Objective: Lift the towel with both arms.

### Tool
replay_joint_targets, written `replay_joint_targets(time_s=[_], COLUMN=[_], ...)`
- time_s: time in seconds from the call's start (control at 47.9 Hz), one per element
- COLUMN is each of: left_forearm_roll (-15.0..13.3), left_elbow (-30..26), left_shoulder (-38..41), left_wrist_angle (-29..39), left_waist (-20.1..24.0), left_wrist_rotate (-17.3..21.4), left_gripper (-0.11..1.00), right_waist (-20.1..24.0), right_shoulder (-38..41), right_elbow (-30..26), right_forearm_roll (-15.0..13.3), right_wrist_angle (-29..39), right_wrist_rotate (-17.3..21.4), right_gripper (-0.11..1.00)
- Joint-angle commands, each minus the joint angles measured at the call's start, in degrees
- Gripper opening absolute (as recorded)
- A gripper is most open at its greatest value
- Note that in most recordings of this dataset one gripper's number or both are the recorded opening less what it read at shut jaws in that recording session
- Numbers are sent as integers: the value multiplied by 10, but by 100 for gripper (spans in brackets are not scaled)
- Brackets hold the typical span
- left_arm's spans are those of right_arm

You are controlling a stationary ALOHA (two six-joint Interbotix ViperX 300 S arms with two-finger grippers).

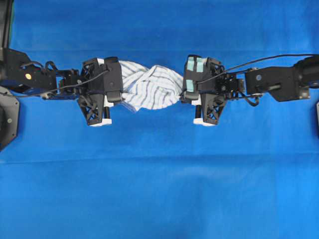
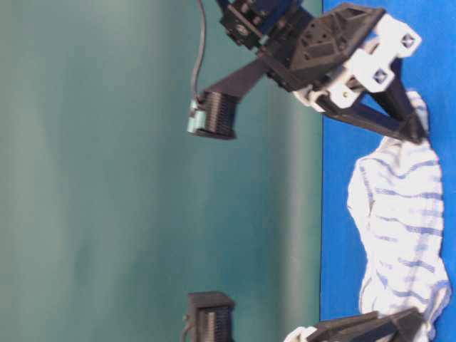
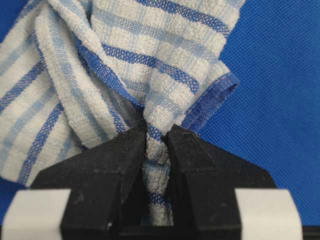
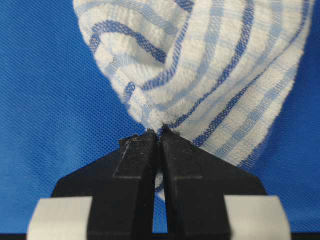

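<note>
A blue table covering (image 1: 159, 189) fills the scene from above. Two black robot arms reach in over it from opposite sides, the left arm (image 1: 35, 77) and the right arm (image 1: 279, 82), their ends facing each other near the middle. Between them lies the towel (image 1: 152, 87), a small white cloth with thin blue stripes, crumpled and bunched on the covering. The left gripper (image 3: 156, 137) is pinched tight on a fold at one end of the towel, cloth squeezed between its pointed fingers. The right gripper (image 4: 159, 134) is likewise clamped on the towel's opposite end, its fingers nearly meeting.
</note>
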Motion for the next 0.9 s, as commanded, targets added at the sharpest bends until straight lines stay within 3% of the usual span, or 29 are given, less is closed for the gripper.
replay_joint_targets(time_s=[0.0, 0.23, 0.502, 0.878], left_forearm_roll=[-2, -2, -2, -2], left_elbow=[-18, -63, -135, -259], left_shoulder=[-44, -147, -247, -275], left_wrist_angle=[35, 149, 261, 352], left_waist=[0, 0, 0, 0], left_wrist_rotate=[-10, -40, -44, -44], left_gripper=[8, 8, 8, 8], right_waist=[2, 4, 4, 4], right_shoulder=[-48, -159, -266, -356], right_elbow=[-1, -10, -45, -143], right_forearm_roll=[3, 3, 2, 1], right_wrist_angle=[5, 79, 178, 313], right_wrist_rotate=[1, 1, -1, -10], right_gripper=[3, 3, 3, 3])
